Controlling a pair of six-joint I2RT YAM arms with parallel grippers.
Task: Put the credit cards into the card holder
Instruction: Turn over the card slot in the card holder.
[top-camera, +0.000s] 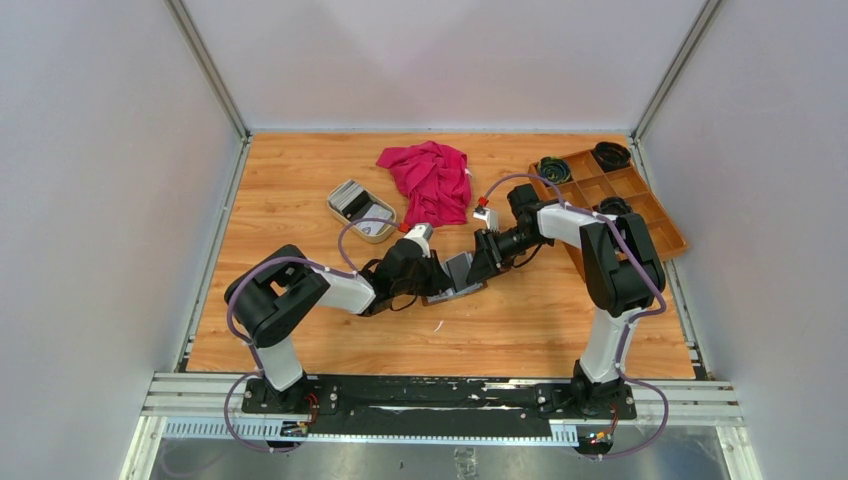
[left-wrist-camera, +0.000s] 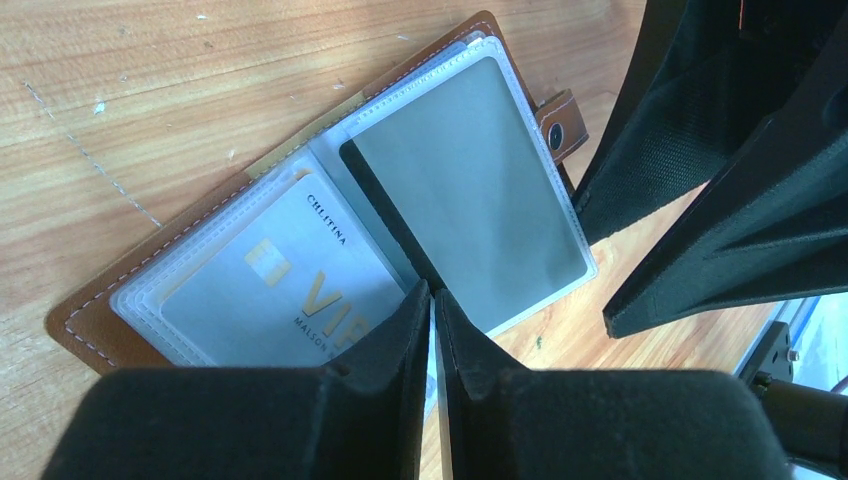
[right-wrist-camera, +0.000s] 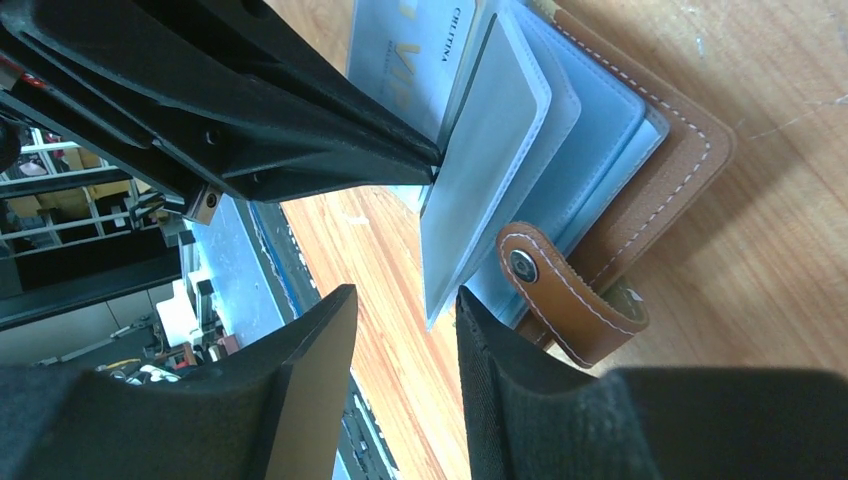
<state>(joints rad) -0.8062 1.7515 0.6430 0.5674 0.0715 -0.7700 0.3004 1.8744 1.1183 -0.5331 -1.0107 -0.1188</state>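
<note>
Sleeves of the card holder (left-wrist-camera: 80, 325) look thin, floppy, slick — the left gripper (left-wrist-camera: 432, 297) clenches the sleeve over the grey card (left-wrist-camera: 470, 190) at its six o'clock edge; right gripper (right-wrist-camera: 405, 295) is closing.

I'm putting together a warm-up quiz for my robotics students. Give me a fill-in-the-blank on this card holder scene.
1. The card holder lies ___ on the wooden table.
2. The pale card in its sleeve shows the gold letters ___.
3. The holder's snap tab is ___ leather.
4. The wooden compartment tray sits beside the ___ arm.

Missing words: open; VIP; brown; right.
</note>
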